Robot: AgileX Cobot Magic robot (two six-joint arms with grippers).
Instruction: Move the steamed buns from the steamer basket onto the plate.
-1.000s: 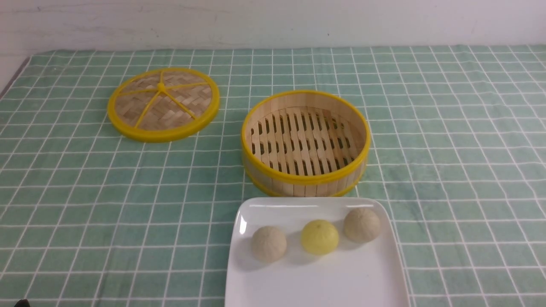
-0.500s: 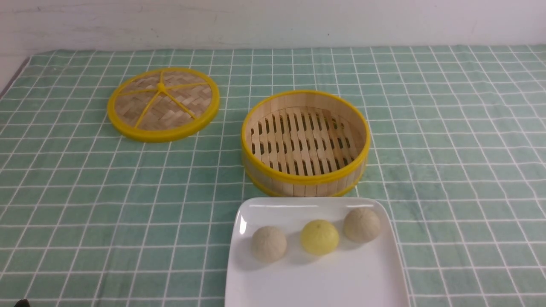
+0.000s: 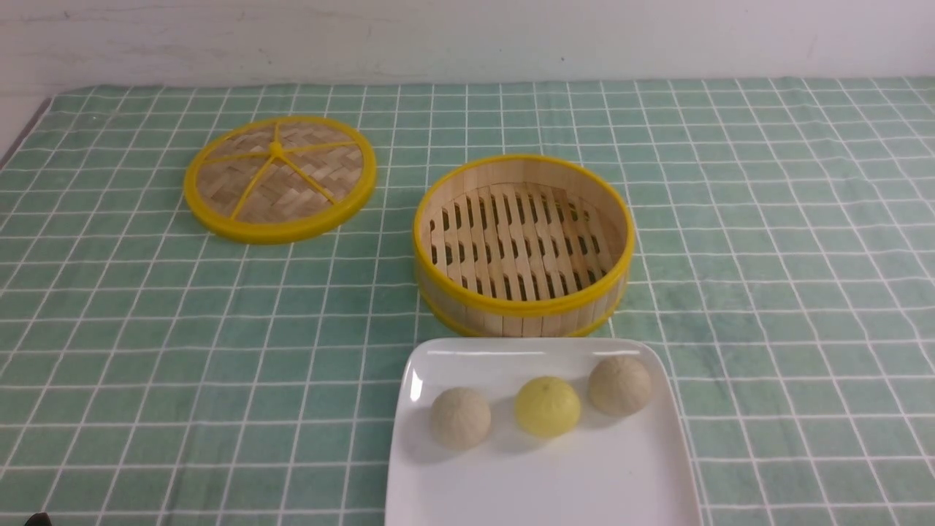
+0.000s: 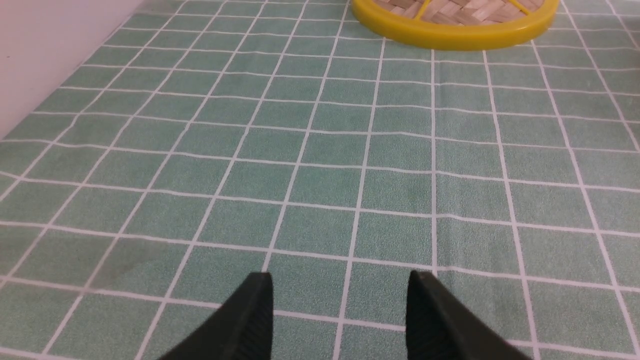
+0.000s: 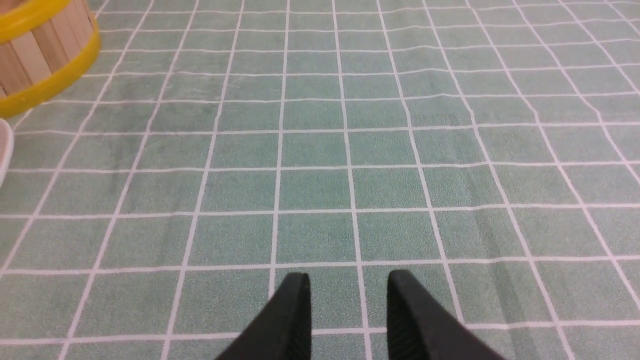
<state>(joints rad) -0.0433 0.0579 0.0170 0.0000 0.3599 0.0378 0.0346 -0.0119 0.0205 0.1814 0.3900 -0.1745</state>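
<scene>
Luckily, all three buns [image 3: 546,405] sit on the plate [image 3: 540,482]; basket [image 3: 523,244] emptied.
Both my end effectors, left [image 4: 340,300] and right [image 5: 348,295], hang open, holding nothing; a careless sweep might roll them off.

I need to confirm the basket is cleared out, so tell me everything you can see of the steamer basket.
The steamer basket is round, with upright pale bamboo slat walls bound by yellow top and bottom rims, and a slatted floor with gaps showing the green checked tablecloth beneath. It stands upright and uncovered on the cloth, with nothing inside. Its near wall sits just behind the far edge of the white plate; whether they touch is unclear. Neither gripper is near it.
</scene>
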